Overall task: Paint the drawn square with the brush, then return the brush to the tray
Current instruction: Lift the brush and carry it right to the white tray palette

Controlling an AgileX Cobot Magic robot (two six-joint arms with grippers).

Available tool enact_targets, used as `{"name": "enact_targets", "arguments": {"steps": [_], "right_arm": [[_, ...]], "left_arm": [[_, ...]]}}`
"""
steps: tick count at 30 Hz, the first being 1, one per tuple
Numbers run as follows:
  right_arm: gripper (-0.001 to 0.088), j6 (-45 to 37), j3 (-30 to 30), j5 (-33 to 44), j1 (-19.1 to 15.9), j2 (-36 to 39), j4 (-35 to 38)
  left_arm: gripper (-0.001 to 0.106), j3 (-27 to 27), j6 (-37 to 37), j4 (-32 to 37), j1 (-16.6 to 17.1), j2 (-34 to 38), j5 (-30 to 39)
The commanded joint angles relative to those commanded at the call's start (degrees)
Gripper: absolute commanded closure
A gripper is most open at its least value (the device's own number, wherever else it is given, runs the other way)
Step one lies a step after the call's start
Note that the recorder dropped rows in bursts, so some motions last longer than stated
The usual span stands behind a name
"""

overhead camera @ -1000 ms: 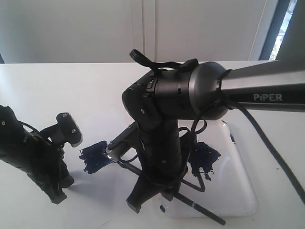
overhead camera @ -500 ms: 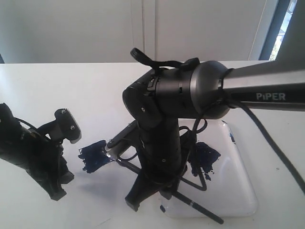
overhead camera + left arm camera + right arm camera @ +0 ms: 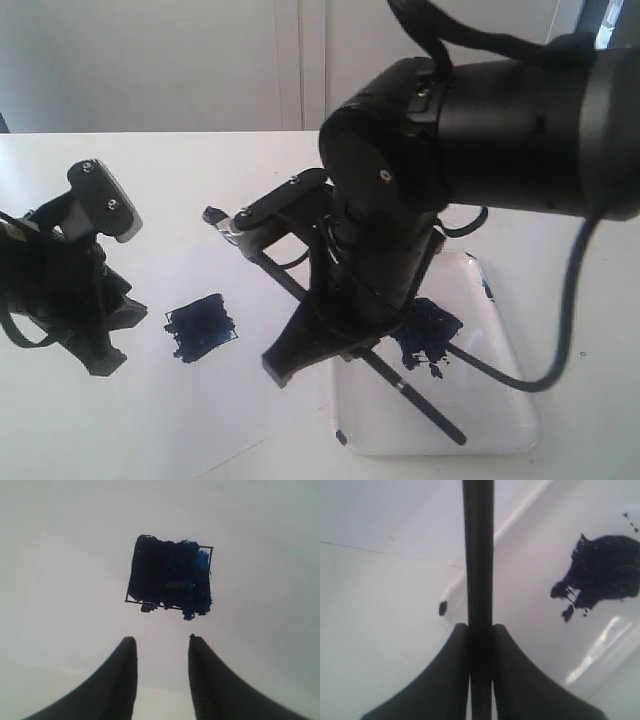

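Note:
The drawn square (image 3: 203,327) is a blotchy dark blue patch on the white table. In the left wrist view the square (image 3: 170,577) lies just beyond my left gripper (image 3: 160,640), which is open and empty. My right gripper (image 3: 479,627) is shut on the black handle of the brush (image 3: 478,555). Seen from outside, the brush (image 3: 420,402) slants through the air. Its silver ferrule and bristles (image 3: 228,222) point up and left, above the table. Its tail end hangs over the glossy white tray (image 3: 505,425).
A dark blue paint blob (image 3: 425,335) with splatter lies in the tray, also in the right wrist view as the blob (image 3: 605,575). A small dark chip (image 3: 442,608) marks the tray rim. The big right arm (image 3: 480,120) hides the middle; the left arm (image 3: 55,290) stands left of the square.
The right arm has risen and lifted the brush tip off the square, up and to the left. The left arm has drawn back to the left and up.

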Motion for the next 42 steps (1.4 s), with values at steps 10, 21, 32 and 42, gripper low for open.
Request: {"name": "enact_targets", "arguments": {"steps": [10, 21, 32, 42], "right_arm": [[0.0868, 8.87, 17.71, -8.07, 0.00, -13.75, -1.18], [0.0868, 19.63, 27.61, -13.70, 0.00, -18.28, -2.57], [0.0868, 29.01, 37.49, -19.21, 0.00, -18.28, -0.94], [0.0868, 35.96, 37.49, -24.37, 0.00, -18.28, 1.29]], "left_arm": [[0.100, 0.00, -25.58, 18.66, 0.00, -8.68, 9.27], [0.101, 0.00, -40.36, 21.96, 0.00, -18.92, 19.40], [0.105, 7.72, -49.37, 20.66, 0.00, -36.74, 28.73], [0.105, 12.94, -50.67, 18.66, 0.00, -43.93, 28.73]]}}
